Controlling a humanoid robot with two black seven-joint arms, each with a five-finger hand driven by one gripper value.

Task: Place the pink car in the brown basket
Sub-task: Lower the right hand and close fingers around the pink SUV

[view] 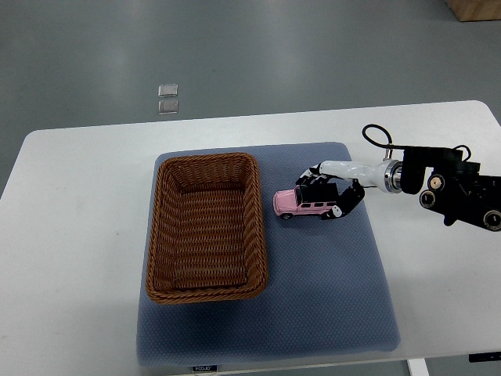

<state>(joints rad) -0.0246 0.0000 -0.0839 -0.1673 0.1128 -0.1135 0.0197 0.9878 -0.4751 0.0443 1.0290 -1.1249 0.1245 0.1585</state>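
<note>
The pink car is a small toy jeep on the blue mat, just right of the brown basket. My right hand comes in from the right edge and is shut on the car. Its fingers lie over the roof, and the thumb curls round the rear end. The car's wheels look level with the mat. The wicker basket is rectangular and holds nothing. No left arm shows.
The mat lies on a white table with rounded corners. A black cable loops above the right wrist. Two small clear squares lie on the grey floor beyond the table's far edge.
</note>
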